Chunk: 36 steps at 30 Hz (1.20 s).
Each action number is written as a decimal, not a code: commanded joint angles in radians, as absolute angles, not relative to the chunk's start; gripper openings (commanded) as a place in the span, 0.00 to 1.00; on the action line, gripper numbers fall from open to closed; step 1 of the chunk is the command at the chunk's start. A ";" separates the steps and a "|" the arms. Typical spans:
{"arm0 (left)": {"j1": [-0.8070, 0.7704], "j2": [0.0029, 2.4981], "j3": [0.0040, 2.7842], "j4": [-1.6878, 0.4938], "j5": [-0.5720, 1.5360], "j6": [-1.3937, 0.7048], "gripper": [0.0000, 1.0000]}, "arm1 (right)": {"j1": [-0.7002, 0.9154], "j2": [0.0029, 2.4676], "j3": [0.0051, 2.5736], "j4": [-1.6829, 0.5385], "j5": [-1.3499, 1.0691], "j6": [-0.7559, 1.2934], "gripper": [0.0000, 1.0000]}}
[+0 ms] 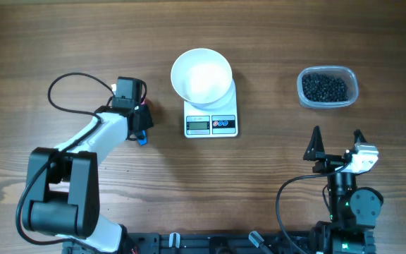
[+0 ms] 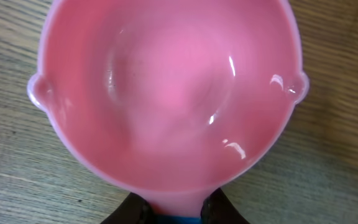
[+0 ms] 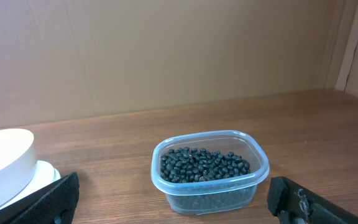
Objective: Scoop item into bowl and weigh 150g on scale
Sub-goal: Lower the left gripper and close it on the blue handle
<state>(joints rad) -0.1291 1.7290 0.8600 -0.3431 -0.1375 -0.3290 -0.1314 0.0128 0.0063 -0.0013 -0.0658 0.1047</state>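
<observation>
The white bowl (image 1: 201,74) stands empty on the white scale (image 1: 211,124) at the middle back. The item, small black beans (image 1: 324,86), fills a clear plastic tub (image 1: 328,104) at the back right. My left gripper (image 1: 141,124) is left of the scale, shut on the handle of a pink scoop (image 2: 166,93). The scoop's empty round cup fills the left wrist view, its handle between the left gripper's (image 2: 178,210) two dark fingers. My right gripper (image 1: 337,139) stands wide open, apart from the tub and nearer than it. In the right wrist view the beans (image 3: 204,165) lie ahead between its fingers.
A black cable (image 1: 69,88) loops above the table from the left arm. In the right wrist view the bowl (image 3: 2,165) and scale (image 3: 50,172) sit at the left edge, with a brown wall behind the table.
</observation>
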 commanded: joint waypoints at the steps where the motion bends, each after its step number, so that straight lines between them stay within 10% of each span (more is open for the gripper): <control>1: -0.089 1.787 0.830 -0.362 -0.147 -0.376 0.20 | -0.130 0.005 0.006 0.001 -0.052 0.108 1.00; 21: 0.089 1.682 0.905 -0.358 0.133 -0.386 0.12 | -0.130 0.005 0.006 0.001 -0.052 0.107 1.00; 36: 0.073 1.691 0.902 -0.396 0.070 -0.265 0.24 | -0.130 0.005 0.006 0.001 -0.052 0.107 1.00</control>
<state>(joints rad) 0.0841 1.7031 0.8860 -0.3962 0.0799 -0.2890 -0.1314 0.0128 0.0063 -0.0013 -0.0658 0.1047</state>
